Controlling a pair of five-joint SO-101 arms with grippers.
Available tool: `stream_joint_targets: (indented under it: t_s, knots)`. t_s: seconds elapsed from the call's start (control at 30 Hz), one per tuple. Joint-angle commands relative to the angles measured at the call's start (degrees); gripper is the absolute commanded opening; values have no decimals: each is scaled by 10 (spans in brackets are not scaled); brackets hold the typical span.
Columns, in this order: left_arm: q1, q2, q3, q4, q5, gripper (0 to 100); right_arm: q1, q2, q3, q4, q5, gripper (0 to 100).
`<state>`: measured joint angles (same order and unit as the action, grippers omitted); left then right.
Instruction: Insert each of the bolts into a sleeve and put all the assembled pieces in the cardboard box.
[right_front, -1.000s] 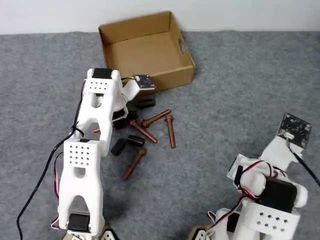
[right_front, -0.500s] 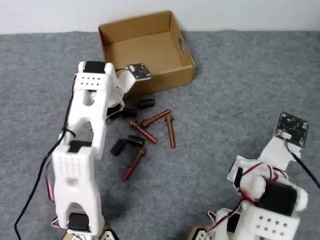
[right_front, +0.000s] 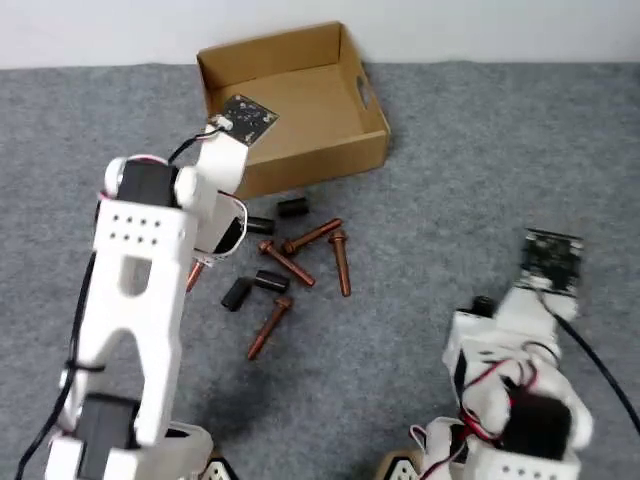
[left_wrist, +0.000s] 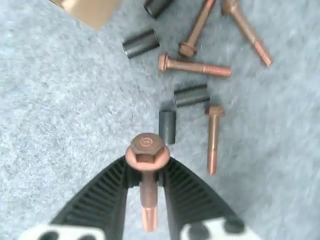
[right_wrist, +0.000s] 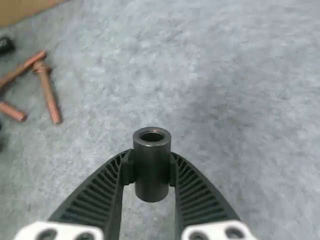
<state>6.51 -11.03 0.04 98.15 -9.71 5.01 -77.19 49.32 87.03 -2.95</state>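
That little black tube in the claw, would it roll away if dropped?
Likely, if it lands sideways: the sleeve is a smooth round cylinder. The fuzzy grey mat would probably stop it soon. It seems rigid, undeformed in the right gripper.

Every bolt (left_wrist: 146, 150) is coppery orange and every sleeve (right_wrist: 151, 165) dull black, the cardboard box (right_front: 300, 165) plain tan, the carpet (right_front: 480, 180) speckled grey, the arms (right_front: 140, 270) white with black ribbed fingers (left_wrist: 107, 192).

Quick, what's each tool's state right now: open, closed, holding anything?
Left tool: closed on a copper bolt.
Right tool: closed on a black sleeve.
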Motion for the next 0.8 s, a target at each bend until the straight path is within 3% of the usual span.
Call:
stream_joint_targets:
  t_s: [0.0,0.27,0.5,0.77]
  knots:
    - [10,-81,20,-47,91,4,-69,-8,8,-58,-40,8]
    - [70,-245,151,-153,251,4,-240,-8,45,-155,-85,8]
    - [92,-422,275,-266,392,4,-355,-9,49,-174,-84,8]
    - [93,-651,415,-421,437,5,-473,-10,39,-175,-83,8]
